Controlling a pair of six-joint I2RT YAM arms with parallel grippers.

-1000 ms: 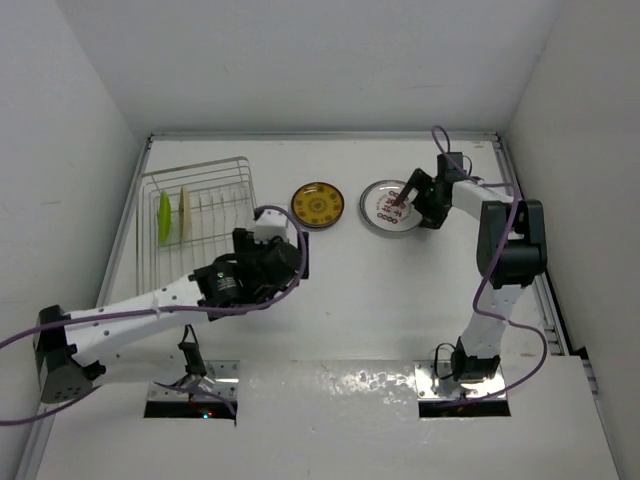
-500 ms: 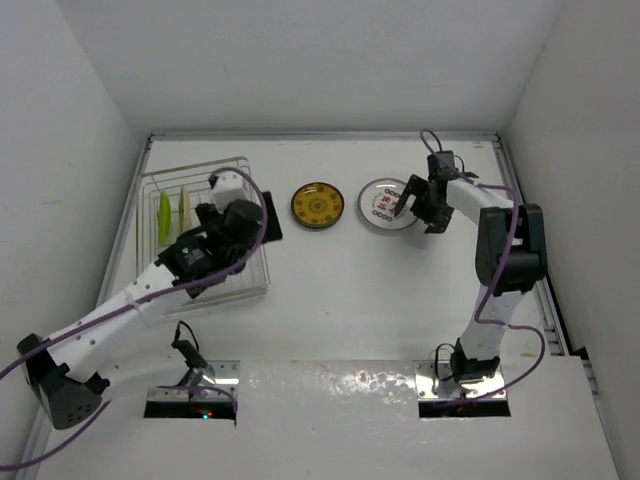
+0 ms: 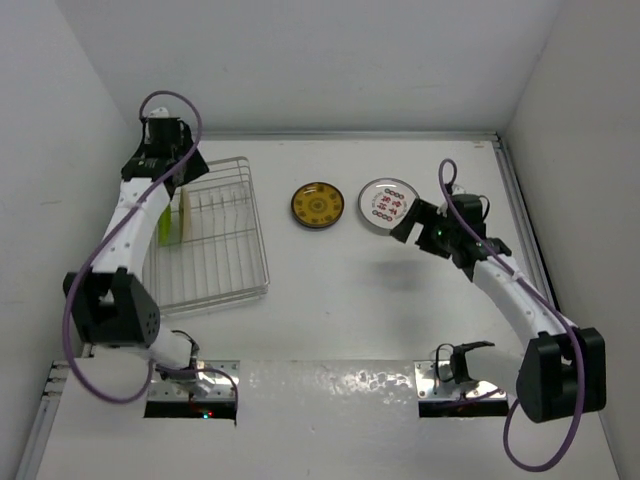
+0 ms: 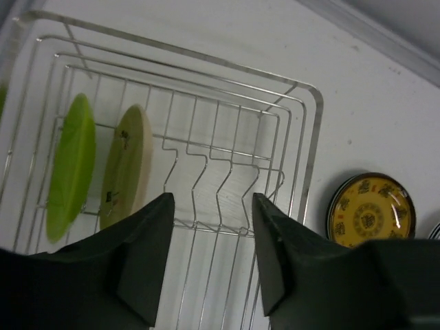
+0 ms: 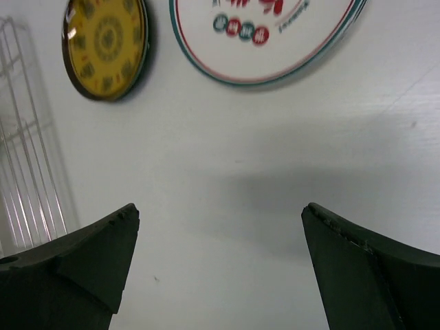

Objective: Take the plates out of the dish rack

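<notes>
The wire dish rack (image 3: 215,275) (image 4: 311,148) stands at the left of the table. Two plates stand upright in its slots: a lime green one (image 3: 163,219) (image 4: 71,167) and an olive-cream one (image 3: 184,212) (image 4: 126,167). My left gripper (image 3: 164,182) (image 4: 212,201) hangs above the rack's far left part, jaws partly open, nothing between them. A yellow-brown patterned plate (image 3: 318,204) (image 4: 371,213) (image 5: 103,48) and a white plate with red marks (image 3: 389,205) (image 5: 265,34) lie flat on the table. My right gripper (image 3: 406,226) (image 5: 221,210) hovers wide open just near of the white plate, holding nothing.
White walls close in the table on the left, back and right. The left arm reaches along the left wall (image 3: 70,150). The rack's empty slots (image 4: 220,179) run right of the two plates. Bare tabletop (image 3: 340,300) lies between the arms.
The left arm swung from the table's middle over the rack to its far left corner, and its jaws narrowed. The right gripper drew back from the white plate toward me.
</notes>
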